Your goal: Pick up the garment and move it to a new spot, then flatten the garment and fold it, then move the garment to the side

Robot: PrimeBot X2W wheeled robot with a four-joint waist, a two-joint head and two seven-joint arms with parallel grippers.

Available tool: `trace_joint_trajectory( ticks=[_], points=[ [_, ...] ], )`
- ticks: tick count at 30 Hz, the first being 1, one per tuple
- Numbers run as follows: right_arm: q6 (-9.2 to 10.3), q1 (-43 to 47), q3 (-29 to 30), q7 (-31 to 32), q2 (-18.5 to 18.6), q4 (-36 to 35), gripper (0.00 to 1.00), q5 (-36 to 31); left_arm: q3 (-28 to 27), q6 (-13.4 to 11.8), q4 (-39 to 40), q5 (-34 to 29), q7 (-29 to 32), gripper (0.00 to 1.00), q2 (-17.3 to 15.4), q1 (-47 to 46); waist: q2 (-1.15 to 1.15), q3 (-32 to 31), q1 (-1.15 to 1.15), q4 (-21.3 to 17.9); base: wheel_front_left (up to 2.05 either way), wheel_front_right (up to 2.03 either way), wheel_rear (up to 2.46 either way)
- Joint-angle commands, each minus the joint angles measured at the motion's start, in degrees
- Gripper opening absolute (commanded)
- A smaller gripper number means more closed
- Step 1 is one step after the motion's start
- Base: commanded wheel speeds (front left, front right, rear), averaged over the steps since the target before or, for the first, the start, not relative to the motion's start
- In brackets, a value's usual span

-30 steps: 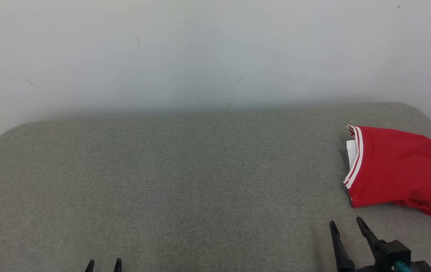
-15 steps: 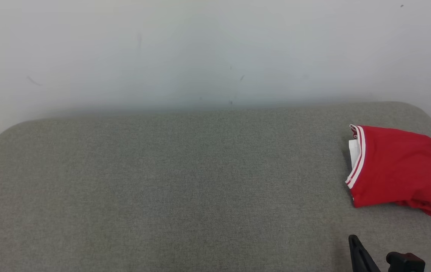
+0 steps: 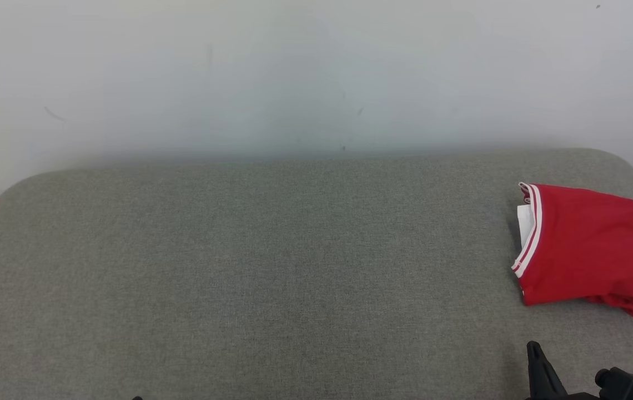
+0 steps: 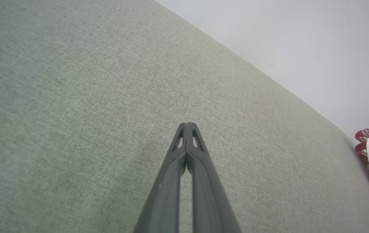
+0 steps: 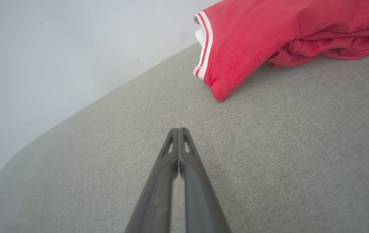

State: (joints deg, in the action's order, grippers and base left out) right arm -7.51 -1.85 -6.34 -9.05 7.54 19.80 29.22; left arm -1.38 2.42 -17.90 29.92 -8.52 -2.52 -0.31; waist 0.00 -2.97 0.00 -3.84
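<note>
**Closing posture of both arms, garment at rest.** The left gripper (image 4: 187, 124) was clenched on nothing, its two dark fingers (image 4: 166, 194) pressed tip to tip above bare cloth. The right gripper (image 5: 178, 129) was clamped the same way and also held nothing. It hung low over the grey cushion (image 3: 272, 266), near the garment's closest corner but apart from it. In the head view one right finger rose at the lower right edge.

The garment (image 3: 594, 244), red with a striped trim (image 5: 204, 42) of white and red, lay well to the robot's right. It sat close to the cushion's rounded far corner, below the pale wall (image 3: 294, 72). It formed a compact, layered block, with a looser roll of cloth along its near edge, which suggested the fold was done, if not crisply. Its position at the margin, with the broad middle of the cushion left to itself, fitted the last step of moving it aside.

Empty, closed jaws held clear of the fabric suggested arms parked so as not to snag or drag the stack. The task appeared to be essentially complete.
</note>
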Motion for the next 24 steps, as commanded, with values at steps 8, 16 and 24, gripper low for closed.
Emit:
trace_joint_trajectory(
  ticks=[8, 16, 24],
  points=[
    [0.01, -1.8, 1.8, 2.0, -0.5, -1.8, 0.00, 9.0, -0.9, 0.7, 1.6, 8.7, 2.0, 0.00, -0.3, -1.9, 0.00, 0.3, 0.00, 0.3, 0.00, 0.00, 0.00],
    [0.01, -1.9, 3.1, 3.6, -1.0, -2.4, 0.00, 15.8, -1.5, 1.3, 2.1, 15.4, 3.6, 0.00, -0.3, -2.2, 0.00, 0.5, 0.00, 0.6, 0.00, 0.00, 0.00],
    [0.01, -2.2, 4.4, 5.3, -1.5, -3.2, 0.00, 22.8, -2.1, 1.9, 2.7, 22.3, 5.3, 0.00, -0.3, -2.6, 0.00, 0.8, 0.00, 1.0, 0.00, 0.00, 0.00]
  ],
)
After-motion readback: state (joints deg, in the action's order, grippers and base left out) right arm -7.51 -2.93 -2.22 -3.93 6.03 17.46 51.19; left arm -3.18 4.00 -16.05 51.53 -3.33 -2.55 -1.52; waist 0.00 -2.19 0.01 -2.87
